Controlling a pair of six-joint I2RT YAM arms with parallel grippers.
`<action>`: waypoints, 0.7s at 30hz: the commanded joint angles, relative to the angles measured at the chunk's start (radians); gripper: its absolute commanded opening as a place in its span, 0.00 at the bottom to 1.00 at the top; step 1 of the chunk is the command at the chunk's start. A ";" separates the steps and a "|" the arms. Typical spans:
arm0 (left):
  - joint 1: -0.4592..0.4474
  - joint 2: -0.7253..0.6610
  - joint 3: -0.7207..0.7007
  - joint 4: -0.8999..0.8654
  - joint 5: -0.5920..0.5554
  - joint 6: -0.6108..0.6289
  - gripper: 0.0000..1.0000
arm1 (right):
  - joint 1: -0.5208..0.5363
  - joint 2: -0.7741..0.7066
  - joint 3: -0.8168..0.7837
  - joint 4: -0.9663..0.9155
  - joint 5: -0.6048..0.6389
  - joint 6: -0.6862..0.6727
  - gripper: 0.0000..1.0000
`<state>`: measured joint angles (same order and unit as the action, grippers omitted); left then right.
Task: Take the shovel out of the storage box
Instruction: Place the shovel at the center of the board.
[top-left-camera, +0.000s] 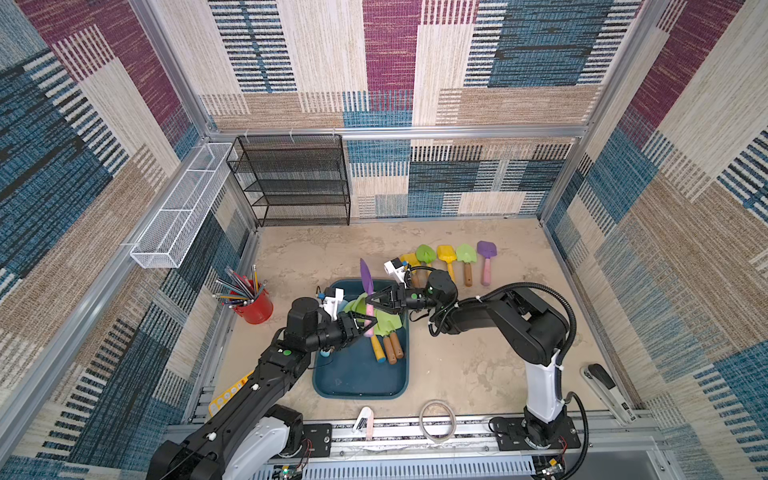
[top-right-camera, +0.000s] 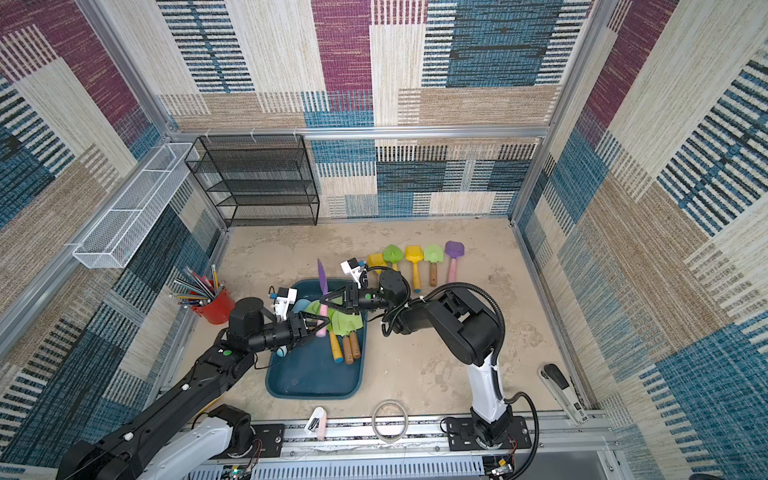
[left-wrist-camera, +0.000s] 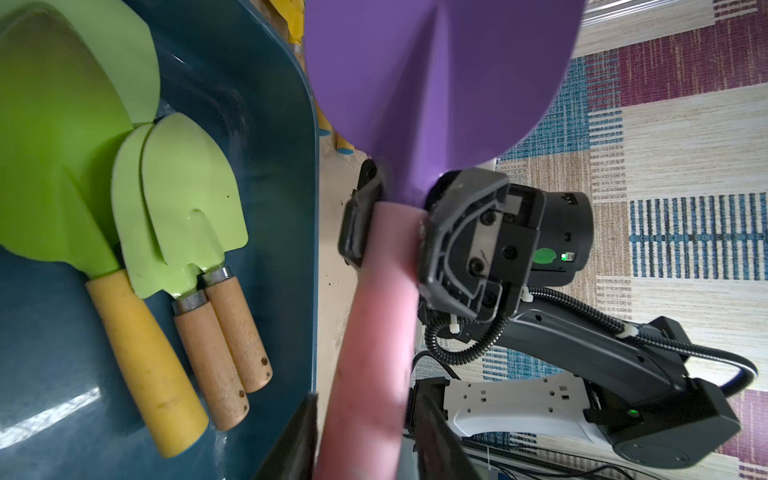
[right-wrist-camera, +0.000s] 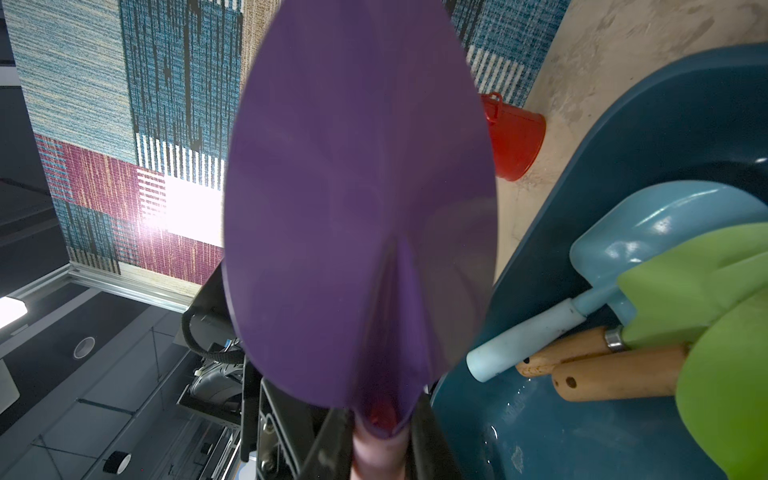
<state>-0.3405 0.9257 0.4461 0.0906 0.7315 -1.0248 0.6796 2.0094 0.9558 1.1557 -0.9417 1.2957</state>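
Note:
A shovel with a purple blade (top-left-camera: 366, 276) and a pink handle (left-wrist-camera: 374, 311) stands upright over the far end of the teal storage box (top-left-camera: 361, 378). My right gripper (top-left-camera: 369, 305) is shut on the handle just under the blade, as the right wrist view (right-wrist-camera: 380, 432) confirms. My left gripper (top-left-camera: 369, 328) sits lower on the same handle; in the left wrist view (left-wrist-camera: 365, 399) its fingers stand slightly off the handle on both sides, so it is open. Several more shovels, green (top-left-camera: 384, 328) and light blue (right-wrist-camera: 644, 232), lie in the box.
Several shovels (top-left-camera: 446, 257) lie in a row on the table behind the right arm. A red cup of pencils (top-left-camera: 255, 307) stands left of the box. A black mesh rack (top-left-camera: 295, 183) and a white wire basket (top-left-camera: 183, 208) are at the back left. A tape ring (top-left-camera: 437, 419) and a stapler (top-left-camera: 606, 386) lie near the front.

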 joint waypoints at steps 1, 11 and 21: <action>0.009 -0.007 0.018 0.005 0.017 0.028 0.52 | 0.000 -0.005 -0.001 0.023 0.000 -0.028 0.16; 0.043 -0.050 0.064 -0.119 0.005 0.101 0.58 | -0.001 -0.030 -0.018 -0.004 0.013 -0.054 0.16; 0.083 -0.093 0.116 -0.318 -0.074 0.227 0.59 | -0.039 -0.107 -0.062 -0.152 0.041 -0.159 0.16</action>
<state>-0.2619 0.8345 0.5499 -0.1486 0.6964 -0.8696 0.6540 1.9263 0.9035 1.0378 -0.9123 1.1881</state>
